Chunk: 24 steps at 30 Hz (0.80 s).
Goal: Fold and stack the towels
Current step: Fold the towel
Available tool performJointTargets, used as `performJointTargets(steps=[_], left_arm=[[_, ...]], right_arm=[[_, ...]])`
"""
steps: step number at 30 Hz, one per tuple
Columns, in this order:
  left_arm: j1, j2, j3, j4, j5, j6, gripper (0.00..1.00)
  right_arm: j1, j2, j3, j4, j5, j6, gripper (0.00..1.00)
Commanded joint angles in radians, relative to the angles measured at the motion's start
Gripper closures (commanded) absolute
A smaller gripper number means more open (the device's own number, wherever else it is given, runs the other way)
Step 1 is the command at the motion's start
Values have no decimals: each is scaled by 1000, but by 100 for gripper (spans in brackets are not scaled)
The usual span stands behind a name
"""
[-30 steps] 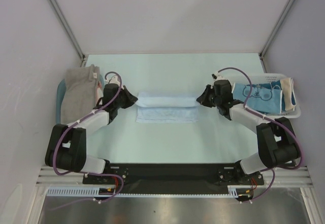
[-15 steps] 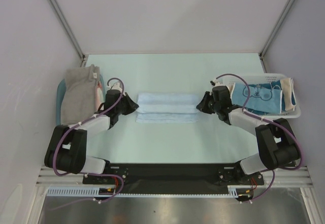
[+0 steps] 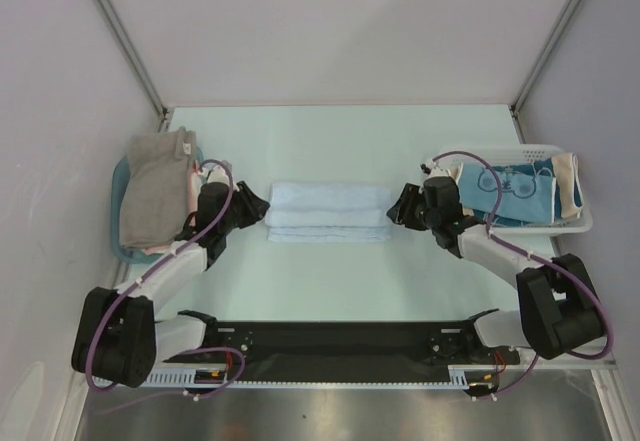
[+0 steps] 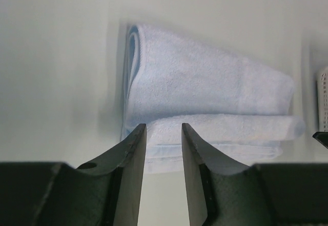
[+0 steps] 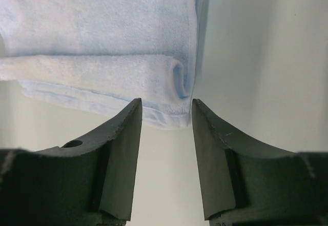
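Both grippers at the ends of the folded light blue towel point(image 3: 328, 211), mid-table.
Left gripper point(image 3: 263, 207) and right gripper point(image 3: 397, 208) have fingers spread, not clamped; the towel's short edges reach just between the tips. Grey-beige towel point(image 3: 152, 191) lies on teal tray point(image 3: 121, 252) at left, dark teal towel point(image 3: 510, 193) in white mesh basket point(image 3: 565, 223) at right.

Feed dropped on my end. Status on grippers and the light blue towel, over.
Left gripper open at left end of light blue towel. Right gripper open at right end. Towel folded, lying flat, not yet stacked. Nothing in the way.
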Motion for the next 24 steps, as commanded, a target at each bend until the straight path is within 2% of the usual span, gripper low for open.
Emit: performJointTargets(steps=[1, 4, 8, 11, 17, 24], left_arm=[[-11, 6, 87, -21, -55, 18, 61], [-34, 87, 159, -6, -47, 15, 62], [-78, 303, 250, 5, -35, 22, 64], [-98, 397, 284, 14, -14, 26, 66], [-126, 402, 240, 25, 6, 38, 68], [-135, 295, 157, 19, 14, 51, 69]], right_arm=[[9, 13, 86, -3, 43, -7, 51], [15, 96, 161, 8, 56, -10, 52], [30, 216, 250, 10, 55, -14, 52], [38, 280, 282, -1, 44, -14, 53], [62, 259, 229, 5, 20, -22, 54], [90, 135, 115, -9, 33, -20, 55]])
